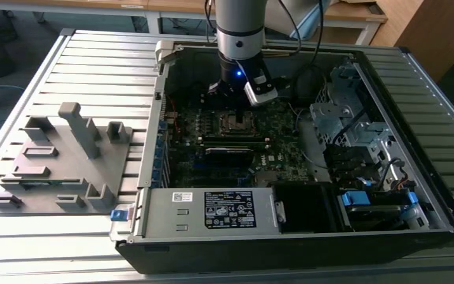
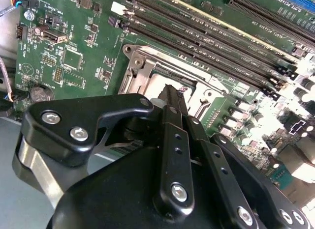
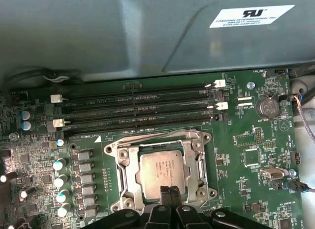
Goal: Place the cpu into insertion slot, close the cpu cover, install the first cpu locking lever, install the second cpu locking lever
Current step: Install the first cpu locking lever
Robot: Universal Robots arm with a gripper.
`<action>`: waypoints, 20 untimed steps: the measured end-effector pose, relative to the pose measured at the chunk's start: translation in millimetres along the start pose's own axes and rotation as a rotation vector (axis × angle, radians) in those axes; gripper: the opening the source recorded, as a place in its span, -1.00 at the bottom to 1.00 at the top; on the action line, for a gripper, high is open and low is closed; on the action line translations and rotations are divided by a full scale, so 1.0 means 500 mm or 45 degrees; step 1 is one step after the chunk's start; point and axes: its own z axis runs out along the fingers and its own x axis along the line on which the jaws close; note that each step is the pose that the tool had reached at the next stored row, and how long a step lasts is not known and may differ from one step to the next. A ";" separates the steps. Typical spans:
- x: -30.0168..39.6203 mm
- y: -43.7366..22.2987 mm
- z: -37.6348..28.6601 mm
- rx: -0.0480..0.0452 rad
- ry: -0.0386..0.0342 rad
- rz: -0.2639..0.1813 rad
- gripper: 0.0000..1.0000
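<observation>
Black, with jointed links and silver bolt heads, the claw (image 3: pixel 170 192) comes to a point with its fingertips pressed together, no gap between them, nothing gripped. Poised directly over the near edge of the small flat square cpu (image 3: pixel 162 171) with its dull silver-grey metal top; whether the tips actually touch it cannot be told. Seated in the small square dark insertion slot (image 3: pixel 161 204) with the metal rim, that chip, framed all round by the thin silvery metal cpu cover (image 3: pixel 194 144) with the square cut-out centre, lying flat. Beyond the chip from the fingertips, long narrow black memory slots (image 3: pixel 138 116) running in parallel rows with white end clips. To one side of the socket, a column of small grey cylindrical capacitors (image 3: pixel 60 182); to the other, open dark green motherboard (image 3: pixel 236 175) dotted with low parts and a round silver coin battery (image 3: pixel 267 107). In the exterior view, reaching down into the open black computer case (image 1: pixel 290 248) on the ribbed grey metal table (image 1: pixel 101 65), with the case walls well apart from the claw (image 1: pixel 241 99) on every side.
</observation>
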 end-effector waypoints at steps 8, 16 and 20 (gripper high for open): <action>-0.001 0.000 -0.006 0.002 -0.0002 0.000 -0.80; -0.002 0.001 -0.017 0.001 0.0001 0.000 -0.80; -0.001 0.006 -0.017 0.001 0.0002 0.000 -0.80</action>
